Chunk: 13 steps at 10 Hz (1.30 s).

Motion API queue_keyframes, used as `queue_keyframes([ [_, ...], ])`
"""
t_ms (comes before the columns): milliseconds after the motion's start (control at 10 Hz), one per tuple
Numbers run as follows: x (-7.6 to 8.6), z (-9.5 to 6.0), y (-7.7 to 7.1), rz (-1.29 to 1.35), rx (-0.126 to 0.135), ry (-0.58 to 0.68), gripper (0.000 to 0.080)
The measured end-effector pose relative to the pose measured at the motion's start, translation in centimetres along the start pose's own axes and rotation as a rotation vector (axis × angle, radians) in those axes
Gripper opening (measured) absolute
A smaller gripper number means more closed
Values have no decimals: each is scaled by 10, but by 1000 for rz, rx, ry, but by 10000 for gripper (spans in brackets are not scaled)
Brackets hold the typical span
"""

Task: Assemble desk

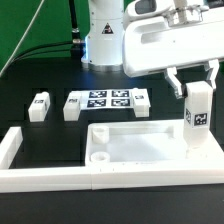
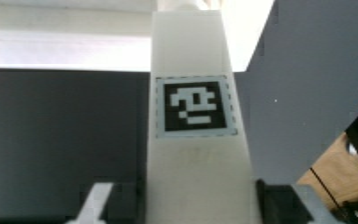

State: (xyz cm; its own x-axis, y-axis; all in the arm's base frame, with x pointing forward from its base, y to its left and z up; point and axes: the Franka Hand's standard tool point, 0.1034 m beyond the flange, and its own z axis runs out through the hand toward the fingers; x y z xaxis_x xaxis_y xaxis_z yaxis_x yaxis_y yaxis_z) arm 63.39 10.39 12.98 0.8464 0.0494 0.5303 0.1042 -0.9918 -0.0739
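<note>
Tabletop lies flat inside the frame. No leg looks fixed to it for sure yet. One leg stands upright at its corner on the exterior view's right. The gripper has that leg pinched from both sides, with its fingers closed snug on it. The wrist view shows the tag on that leg up close. I cannot tell if the foot of the leg is down in the tabletop or just over it. A second leg lies well apart on the exterior view's left, beside the marker board. So I think the job is near its start. This leg must go in tight, and the others come after.
</note>
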Motion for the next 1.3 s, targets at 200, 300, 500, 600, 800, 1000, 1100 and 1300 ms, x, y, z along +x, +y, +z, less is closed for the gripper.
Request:
queue_keyframes([
  [200, -4, 4, -2, -1, 2, -7, 288],
  [300, -7, 5, -2, -2, 0, 0, 288],
  [500, -8, 5, -4, -6, -8, 46, 288],
  [600, -9, 4, -4, -10, -13, 55, 288],
  [800, -9, 4, -3, -10, -13, 55, 293],
  [1000, -9, 4, -4, -10, -13, 54, 506],
  [1100, -9, 4, -4, -10, -13, 54, 619],
  [1300, -9, 5, -4, -10, -13, 54, 647],
])
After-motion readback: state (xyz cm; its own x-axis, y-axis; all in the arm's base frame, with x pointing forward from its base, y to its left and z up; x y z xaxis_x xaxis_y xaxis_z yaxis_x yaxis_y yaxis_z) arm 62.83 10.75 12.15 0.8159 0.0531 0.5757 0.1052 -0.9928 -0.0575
